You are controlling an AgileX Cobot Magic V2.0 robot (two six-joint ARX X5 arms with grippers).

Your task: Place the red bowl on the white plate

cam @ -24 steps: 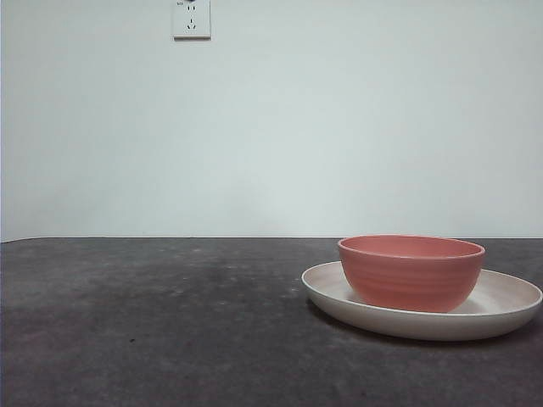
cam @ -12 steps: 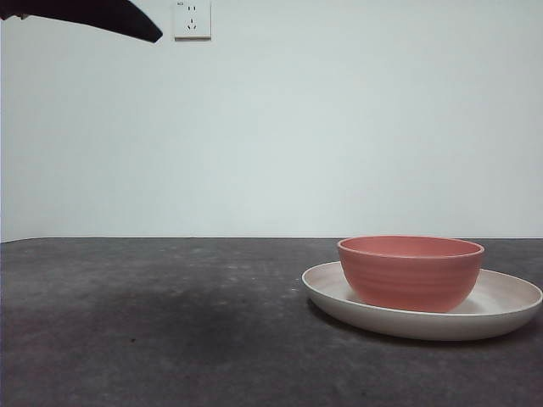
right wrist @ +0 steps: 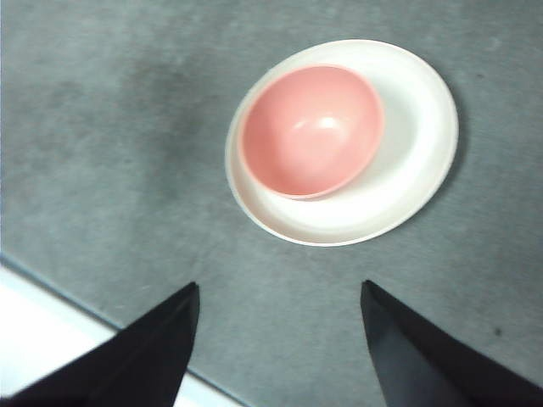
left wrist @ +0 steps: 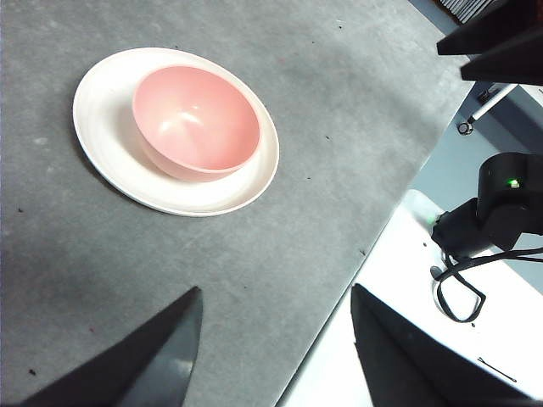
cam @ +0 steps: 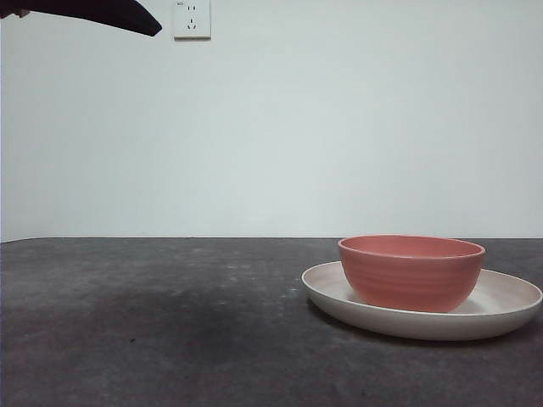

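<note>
Red bowl (cam: 411, 271) on white plate (cam: 509, 297), right side of desk (cam: 153, 322).
Left pincer (left wrist: 271, 339) and right pincer (right wrist: 278, 331) both apart, empty, well above.

The red bowl (cam: 411, 272) sits on the white plate (cam: 509, 298), off-centre on it. Both rest on the table (cam: 153, 322), well below and apart from the 2 raised pincers, left gripper (left wrist: 276, 339) and right gripper (right wrist: 280, 335).

Soft, even light; a faint shadow under the white plate (cam: 509, 315); right wrist view slightly blurred.
</note>
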